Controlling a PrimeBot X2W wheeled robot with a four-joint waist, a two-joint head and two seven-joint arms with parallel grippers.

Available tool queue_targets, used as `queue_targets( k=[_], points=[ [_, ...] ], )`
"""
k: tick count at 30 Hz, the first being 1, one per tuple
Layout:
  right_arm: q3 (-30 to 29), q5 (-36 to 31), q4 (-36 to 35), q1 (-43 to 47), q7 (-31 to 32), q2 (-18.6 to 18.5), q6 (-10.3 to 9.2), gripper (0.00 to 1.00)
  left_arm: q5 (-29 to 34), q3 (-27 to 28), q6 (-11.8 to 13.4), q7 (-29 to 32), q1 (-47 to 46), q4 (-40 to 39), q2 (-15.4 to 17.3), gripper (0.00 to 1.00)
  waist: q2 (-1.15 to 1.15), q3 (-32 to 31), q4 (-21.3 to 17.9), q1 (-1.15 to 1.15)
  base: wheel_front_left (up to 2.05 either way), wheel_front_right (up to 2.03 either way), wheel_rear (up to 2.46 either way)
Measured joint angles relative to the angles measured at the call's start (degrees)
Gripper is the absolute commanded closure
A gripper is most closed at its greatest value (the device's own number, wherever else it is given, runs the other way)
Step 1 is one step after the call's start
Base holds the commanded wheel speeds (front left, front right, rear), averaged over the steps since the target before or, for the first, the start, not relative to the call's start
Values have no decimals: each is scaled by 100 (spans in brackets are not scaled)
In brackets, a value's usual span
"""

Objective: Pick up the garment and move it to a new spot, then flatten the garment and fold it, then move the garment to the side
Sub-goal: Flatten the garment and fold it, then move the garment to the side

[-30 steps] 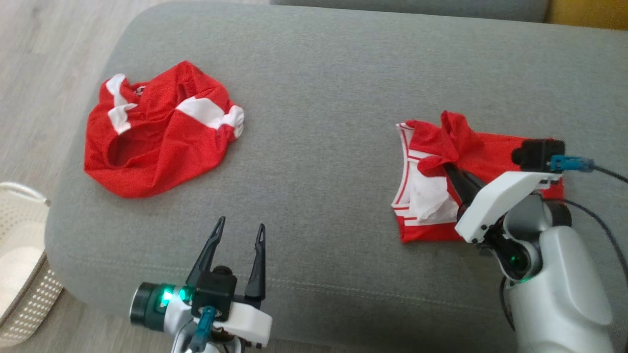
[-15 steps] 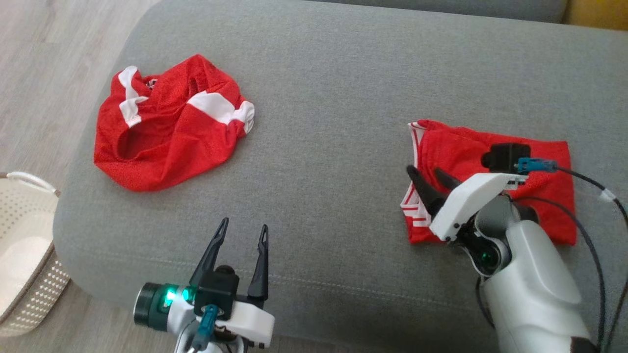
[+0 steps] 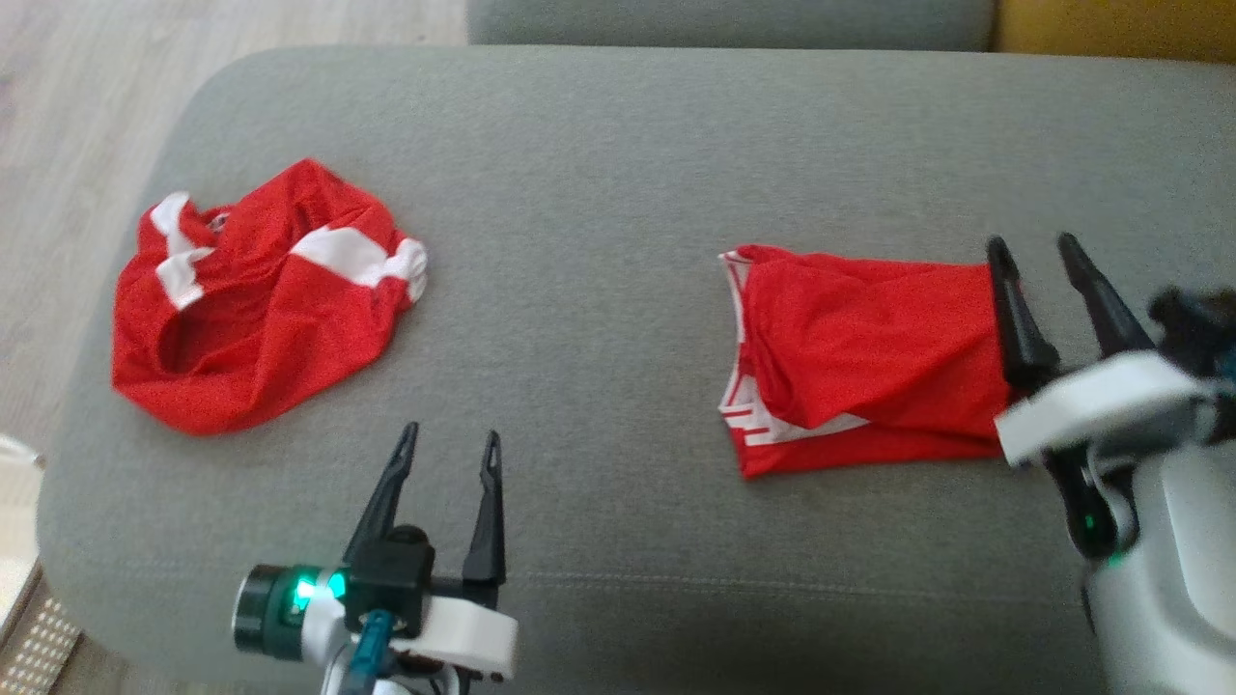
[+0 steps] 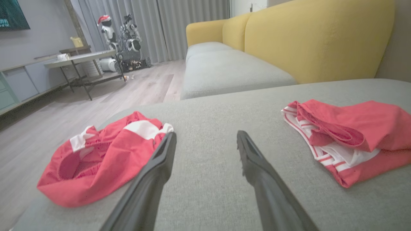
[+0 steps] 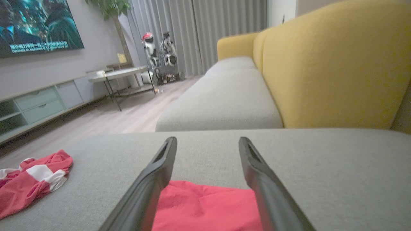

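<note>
A folded red garment (image 3: 859,357) with white striped trim lies flat on the right part of the grey cushion (image 3: 599,193). My right gripper (image 3: 1031,243) stands open at its right edge, fingers apart and holding nothing. In the right wrist view the red garment (image 5: 205,205) lies below the open right gripper (image 5: 207,139). A second, crumpled red and white garment (image 3: 261,299) sits at the cushion's left. My left gripper (image 3: 449,439) is open near the front edge, between the two garments. The left wrist view shows the left gripper (image 4: 205,134) with the crumpled garment (image 4: 102,160) on its left and the folded garment (image 4: 353,134) on its right.
A white perforated basket (image 3: 39,642) stands on the floor at the lower left, beside the cushion's corner. Beyond the cushion are a yellow sofa back (image 5: 327,64), another grey seat (image 5: 224,106) and a low table (image 4: 80,59) on the wooden floor.
My right gripper has opened and let go of the garment's raised flap, which now lies flat. It has drawn back to the garment's right edge. The head camera has shifted.
</note>
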Motion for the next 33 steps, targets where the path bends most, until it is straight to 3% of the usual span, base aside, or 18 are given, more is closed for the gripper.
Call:
queue_targets(
  k=[4,7,14,17,20,33],
  points=[
    [366,-83,-149,558,-1326,-359,0,0,0,191,1,0,135,-164,11,0,0,-101,-277,0,0,0,0],
    [532,-96,-116,739,-1569,-386,0,0,-2,328,1,0,270,-316,11,0,0,-191,-435,0,0,0,0],
    [533,-326,-835,1449,-1616,-79,0,0,-45,637,-4,0,718,-605,7,0,0,-500,-669,0,0,0,0],
    [58,-390,-996,2118,-1616,199,0,0,83,767,-23,0,965,-735,2,0,0,-689,-692,0,0,0,0],
    [-57,-549,-1018,2487,-1616,308,0,0,181,809,-58,0,1098,-771,3,0,0,-788,-689,0,0,0,0],
    [63,-736,-1036,2565,-1616,491,0,0,310,815,-263,0,1241,-780,-22,0,0,-820,-615,0,0,0,0]
  ],
)
